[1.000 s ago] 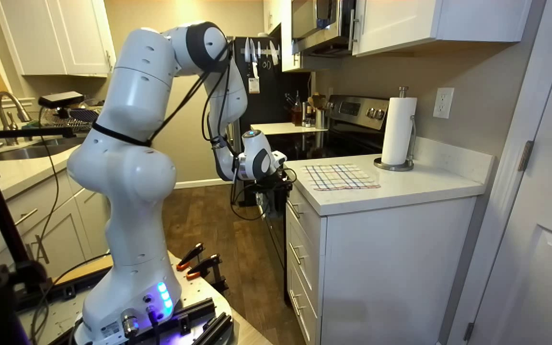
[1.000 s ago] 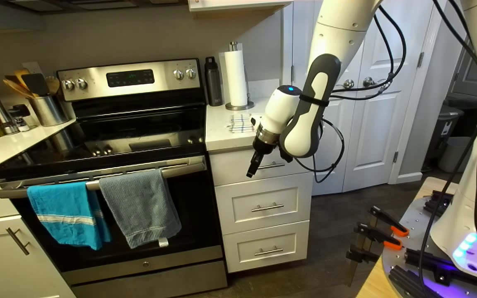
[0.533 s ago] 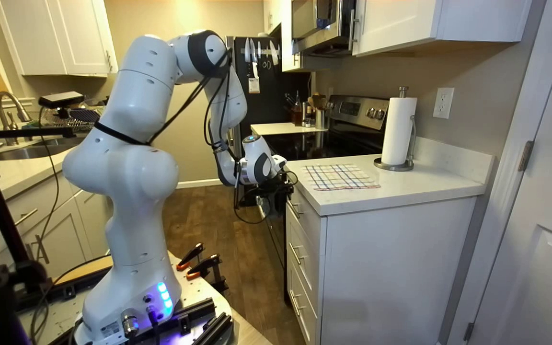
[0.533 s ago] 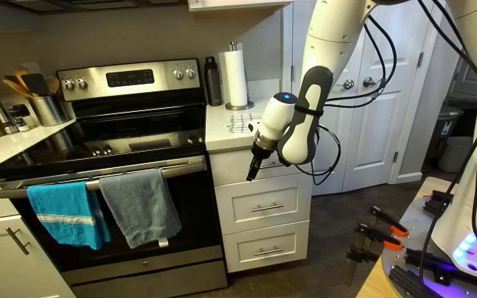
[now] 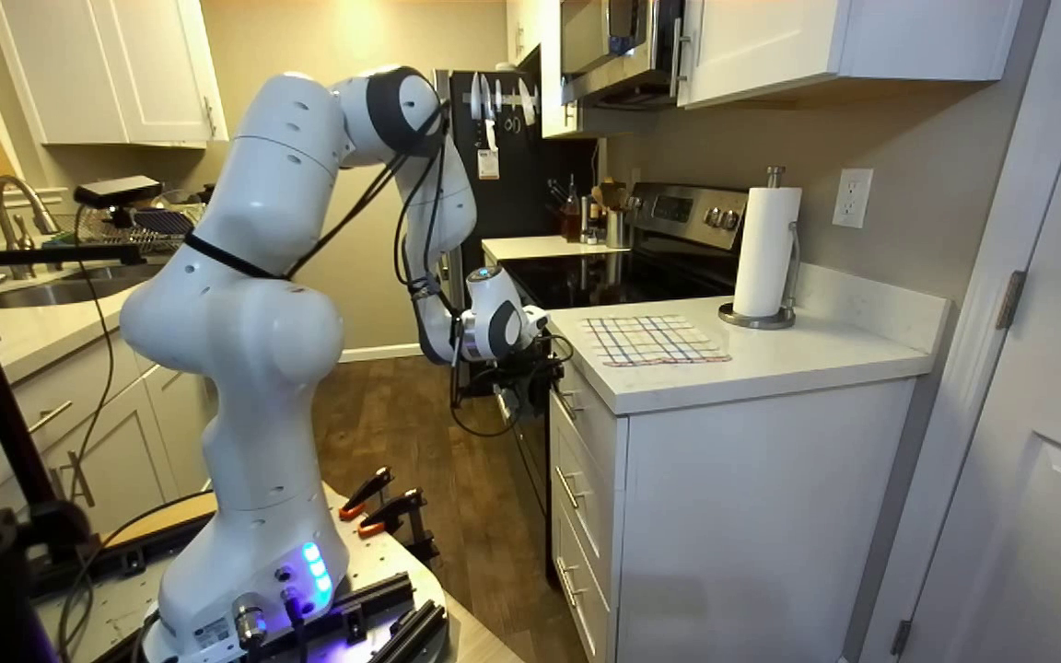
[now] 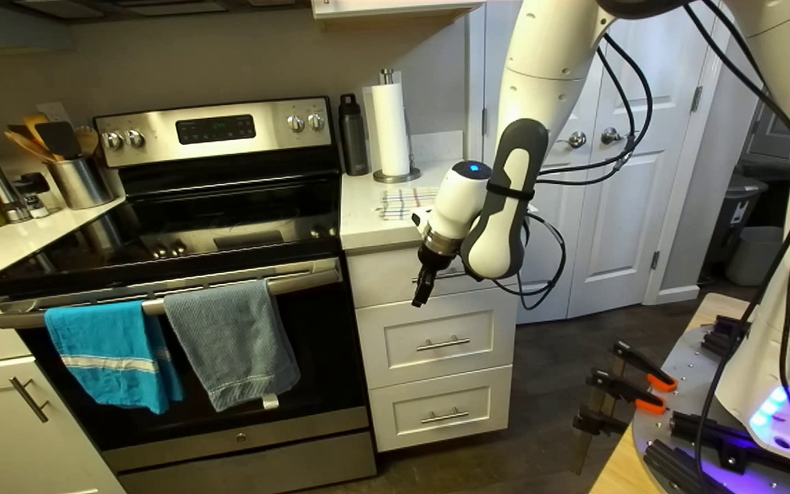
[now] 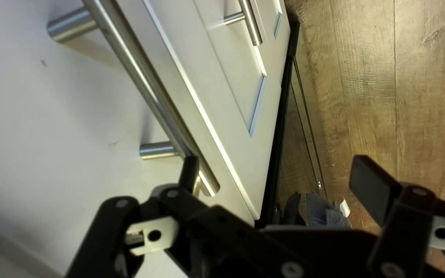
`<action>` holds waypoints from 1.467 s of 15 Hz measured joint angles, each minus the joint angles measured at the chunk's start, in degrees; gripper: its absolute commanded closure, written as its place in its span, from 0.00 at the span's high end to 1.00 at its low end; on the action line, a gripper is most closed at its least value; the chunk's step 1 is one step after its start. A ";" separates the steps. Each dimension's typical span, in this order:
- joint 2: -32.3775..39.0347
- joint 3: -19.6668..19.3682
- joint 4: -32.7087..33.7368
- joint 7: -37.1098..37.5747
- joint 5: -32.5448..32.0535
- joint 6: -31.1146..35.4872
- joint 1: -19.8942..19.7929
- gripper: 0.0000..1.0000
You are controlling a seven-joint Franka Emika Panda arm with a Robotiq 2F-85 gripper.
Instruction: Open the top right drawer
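The top right drawer is shut, with a plain white front point(image 6: 378, 278) under the counter; it also shows in an exterior view point(image 5: 595, 414) and the wrist view point(image 7: 72, 116). Its straight metal bar handle point(image 7: 145, 83) runs diagonally in the wrist view. My gripper point(image 7: 280, 177) is open and empty, its fingers wide apart. One finger overlaps the handle's near end in the wrist view; I cannot tell if they touch. In an exterior view my gripper point(image 6: 420, 302) points down in front of the drawer, near the handle's left end. The arm hides part of the handle there.
Two lower white drawers point(image 6: 436, 343) with bar handles sit below. The oven point(image 6: 326, 329) with a blue towel point(image 6: 114, 357) and a grey towel point(image 6: 234, 343) stands beside them. A checked cloth point(image 5: 655, 341) and paper towel roll point(image 5: 765, 253) are on the counter above.
The arm has come down, and the gripper has moved lower in front of the top drawer and slightly toward its handle. The drawer has not moved.
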 measured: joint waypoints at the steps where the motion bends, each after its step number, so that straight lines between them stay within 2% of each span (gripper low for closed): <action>1: 0.00 -0.38 -0.10 -0.57 0.00 0.00 0.27 1.00; 11: -0.16 -7.11 -3.28 -4.93 0.00 0.00 4.25 1.00; 22: 0.21 -8.29 -3.62 -7.99 -0.01 0.53 5.64 1.00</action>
